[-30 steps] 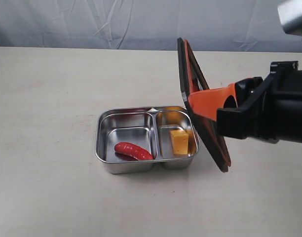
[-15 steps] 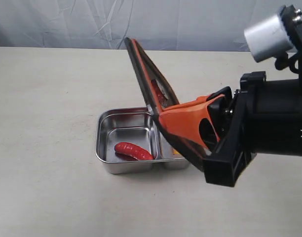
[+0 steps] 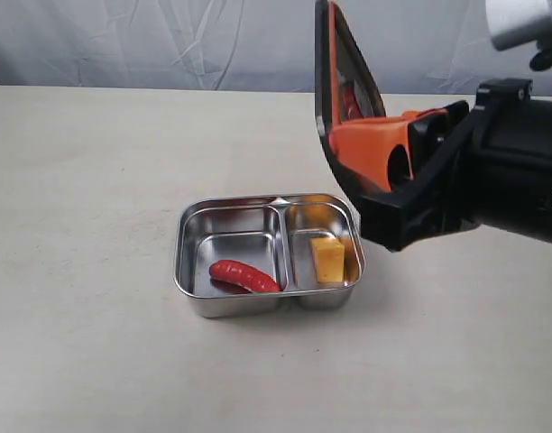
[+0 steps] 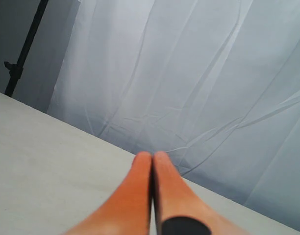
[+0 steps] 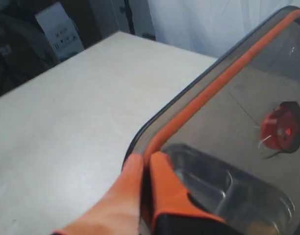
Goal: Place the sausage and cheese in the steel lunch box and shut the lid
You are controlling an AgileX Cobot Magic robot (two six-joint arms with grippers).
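The steel lunch box (image 3: 188,236) rests on the table, with the red sausage (image 3: 244,276) in its larger left compartment and the yellow cheese (image 3: 327,259) in the smaller right one. Above and to the right of the box hangs the dark lid (image 3: 326,81), held nearly on edge, its orange seal rim showing. My right gripper (image 3: 341,142) is shut on the lid's rim. In the right wrist view the lid (image 5: 238,112) fills the frame with its red valve (image 5: 280,132), and the right gripper (image 5: 145,159) pinches its edge. My left gripper (image 4: 152,155) is shut on nothing, out of the exterior view.
A pale table (image 3: 87,180) spreads around the box, with a grey-white curtain (image 3: 168,41) behind it. A dark stand (image 4: 22,54) shows beside the curtain in the left wrist view.
The lid first tipped down over the box, hiding the cheese, then rose and swung back to the right. It now hangs higher and steeper, and the box is uncovered again.
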